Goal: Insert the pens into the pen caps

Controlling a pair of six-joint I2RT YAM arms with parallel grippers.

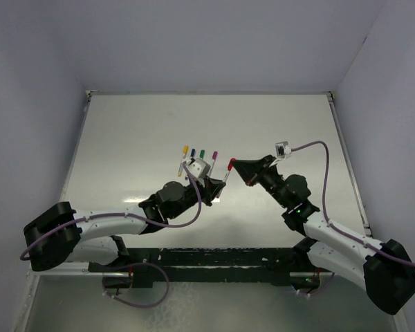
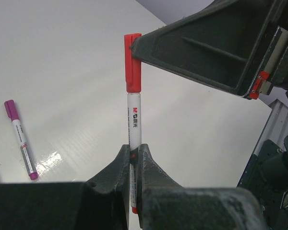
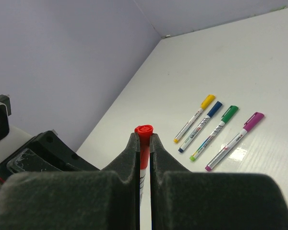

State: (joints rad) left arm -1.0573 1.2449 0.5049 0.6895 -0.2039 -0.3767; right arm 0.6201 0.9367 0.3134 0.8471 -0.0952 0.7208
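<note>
1. Both sets of fingers are clamped tight on one thing, held up off the bench [image 3: 259, 57]. The left fingers [image 2: 117, 167] pinch the red pen [image 2: 134, 120] around the middle of its white barrel. The right fingers [image 3: 127, 158] pinch the red cap [image 2: 133, 62] from its sides.
2. That cap sits on the upper end of the pen, in line with the barrel. Whether it is pushed fully home I cannot tell.
3. Lying side by side on the bench are the yellow pen [image 3: 192, 120], blue pen [image 3: 198, 129], green pen [image 3: 212, 135] and purple pen [image 3: 232, 142]. Each looks capped in its own colour, so the red one is probably the last.
4. First risk: the left grip is some way from the cap. A push along the barrel could slide the slim pen through the fingers instead of seating the cap.
5. Second risk: any sideways offset between the two arms would lever the pen. That could bend it or twist it out of the pinch.
6. Third risk: if the right fingers let go of a half-seated cap, it may drop off. A pen released from up here could also roll into the row and scatter it.
</note>
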